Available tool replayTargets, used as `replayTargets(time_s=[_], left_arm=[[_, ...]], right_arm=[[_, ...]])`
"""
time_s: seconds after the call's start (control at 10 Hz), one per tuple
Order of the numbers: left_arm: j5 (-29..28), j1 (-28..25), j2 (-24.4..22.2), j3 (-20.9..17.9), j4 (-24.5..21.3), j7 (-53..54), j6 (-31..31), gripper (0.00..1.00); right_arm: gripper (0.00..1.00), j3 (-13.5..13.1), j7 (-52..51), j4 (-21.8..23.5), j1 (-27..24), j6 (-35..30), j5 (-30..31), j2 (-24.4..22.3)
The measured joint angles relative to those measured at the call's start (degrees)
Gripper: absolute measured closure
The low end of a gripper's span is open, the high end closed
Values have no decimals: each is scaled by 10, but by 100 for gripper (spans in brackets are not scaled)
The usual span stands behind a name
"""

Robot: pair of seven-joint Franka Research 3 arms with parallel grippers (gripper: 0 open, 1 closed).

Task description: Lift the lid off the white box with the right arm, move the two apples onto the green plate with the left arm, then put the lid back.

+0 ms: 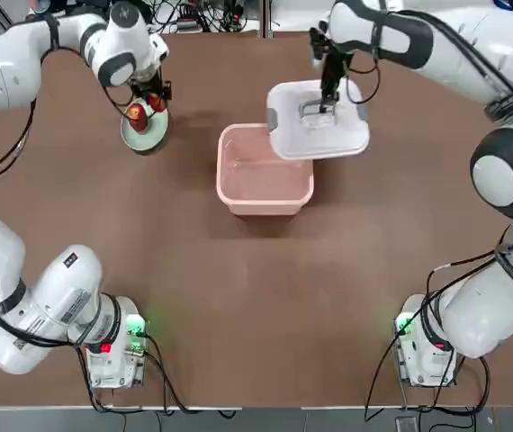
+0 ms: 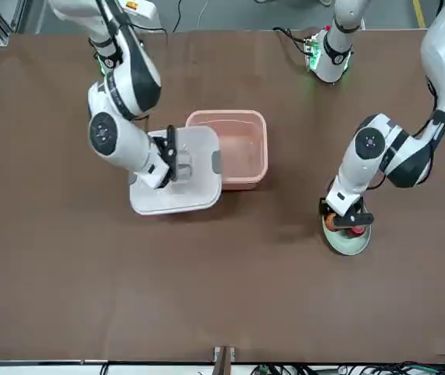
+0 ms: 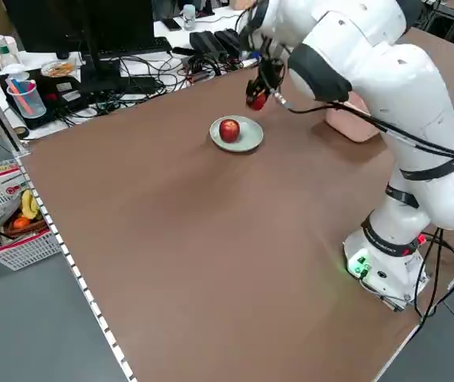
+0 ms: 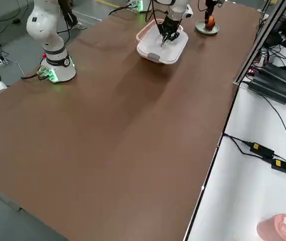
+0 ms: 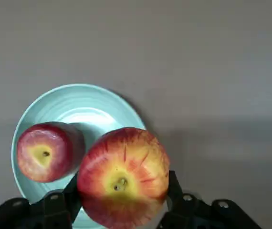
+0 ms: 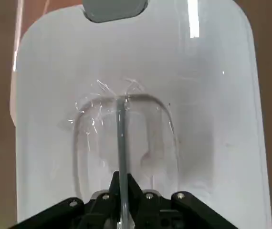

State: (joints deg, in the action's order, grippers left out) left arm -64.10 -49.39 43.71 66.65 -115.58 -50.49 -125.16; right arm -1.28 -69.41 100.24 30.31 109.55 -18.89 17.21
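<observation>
While my right gripper [image 1: 329,97] holds the lid [image 1: 318,121] clear of the white box [image 1: 264,171], my left gripper [image 5: 121,212], clamped on the second apple [image 5: 122,177], hangs over the green plate [image 5: 86,107].

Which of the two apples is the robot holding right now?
The apple pinched in the left gripper, hanging above the green plate. The other apple already sits on the plate, with nothing gripping it.

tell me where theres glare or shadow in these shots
Right wrist view: bright streaks of glare on the lid, with sparkles around its handle. Left wrist view: the held apple throws a soft shadow across the green plate and the table. Top view: the white box casts a dark shadow on the table beside it.
</observation>
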Motion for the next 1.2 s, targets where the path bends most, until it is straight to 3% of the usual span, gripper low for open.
replayTargets(time_s=[0.2,0.6,0.7,0.8,1.0,1.2], left_arm=[[-33,-1,3,-36,-29,0,-39,30],[-40,-1,3,-62,-38,0,-60,28],[-40,-1,2,-66,-39,0,-61,17],[-40,-2,2,-66,-40,0,-62,3],[-40,-2,0,-61,-39,0,-64,1],[-40,-19,-6,-25,-27,-2,-44,1]], right_arm=[[94,0,42,0,40,9,-17,2],[94,0,121,0,111,56,-29,17],[94,0,131,0,116,68,-30,24],[94,0,141,0,121,80,-30,32],[94,0,158,0,132,98,-32,44],[94,0,172,0,138,100,-32,46]])
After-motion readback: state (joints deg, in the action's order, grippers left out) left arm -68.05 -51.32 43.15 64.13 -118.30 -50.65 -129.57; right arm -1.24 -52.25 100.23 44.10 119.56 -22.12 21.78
